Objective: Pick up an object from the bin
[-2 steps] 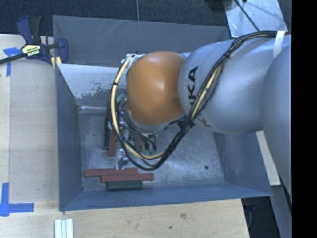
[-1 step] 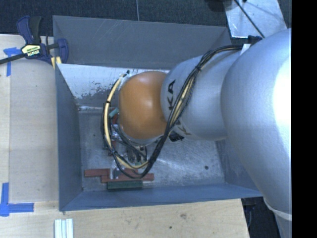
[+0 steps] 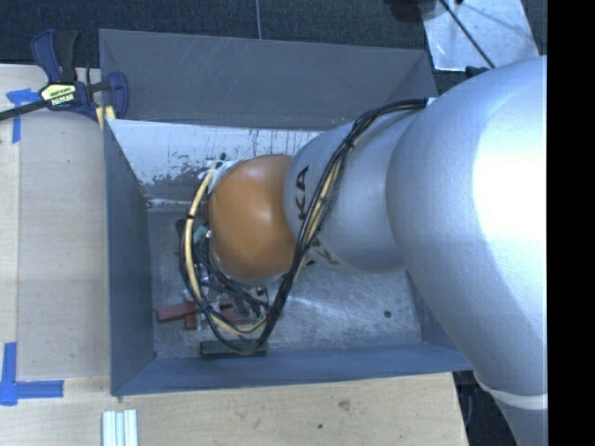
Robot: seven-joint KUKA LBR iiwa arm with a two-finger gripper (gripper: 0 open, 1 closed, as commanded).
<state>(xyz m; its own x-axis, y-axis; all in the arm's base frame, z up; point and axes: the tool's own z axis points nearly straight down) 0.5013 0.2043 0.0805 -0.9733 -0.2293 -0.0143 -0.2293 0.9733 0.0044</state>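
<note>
My gripper (image 3: 219, 294) is low in the left half of the bin, its dark body showing just below the orange dome among looped cables. A small reddish-brown flat thing (image 3: 173, 314) lies on the bin floor right beside it, to its left, and its right end runs under the gripper and is hidden. A dark green flat thing (image 3: 221, 349) lies against the front wall, just below the gripper and partly under a cable loop.
The arm comes in from the right and covers most of the bin's right half. The orange dome and yellow and black cables hide the floor beneath the wrist. The left wall and front wall stand close to the gripper.
</note>
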